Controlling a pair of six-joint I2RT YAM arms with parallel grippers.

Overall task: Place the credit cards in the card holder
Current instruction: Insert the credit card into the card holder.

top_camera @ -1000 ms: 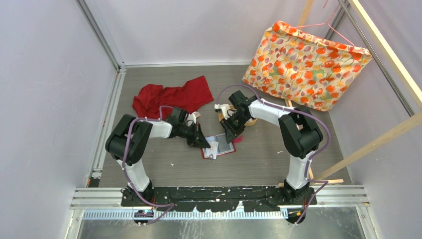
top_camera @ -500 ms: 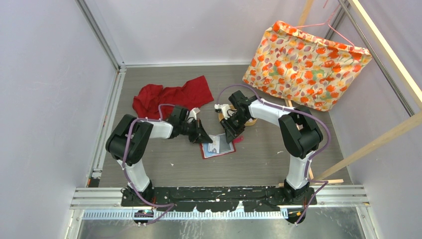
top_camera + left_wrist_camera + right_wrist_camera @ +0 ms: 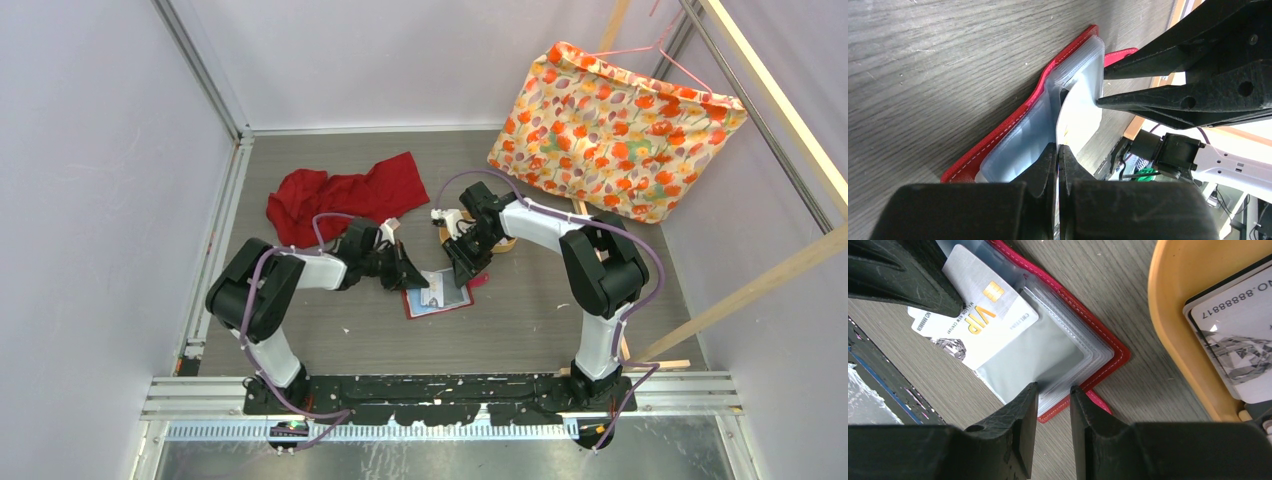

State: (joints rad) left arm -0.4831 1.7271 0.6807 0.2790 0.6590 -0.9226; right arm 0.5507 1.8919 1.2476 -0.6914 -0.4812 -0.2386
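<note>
The red card holder (image 3: 440, 298) lies open on the floor, its clear pockets (image 3: 1048, 355) facing up. My left gripper (image 3: 1058, 150) is shut on a white VIP credit card (image 3: 975, 325). The card's far end sits in the mouth of a clear pocket, and it shows edge-on in the left wrist view (image 3: 1075, 115). My right gripper (image 3: 1054, 390) is slightly open, its tips resting on the near corner of the pocket stack and red cover (image 3: 1108, 365). More credit cards (image 3: 1238, 335) lie in the tan tray (image 3: 1173, 325).
A crumpled red cloth (image 3: 345, 193) lies behind the left arm. A floral cloth hangs at the back right. The tan tray (image 3: 505, 243) is mostly hidden under my right arm. Wooden battens stand along the right side.
My left gripper has moved a little toward the card holder with the card, and the card now lies over the open pockets. The right arm has not moved.
</note>
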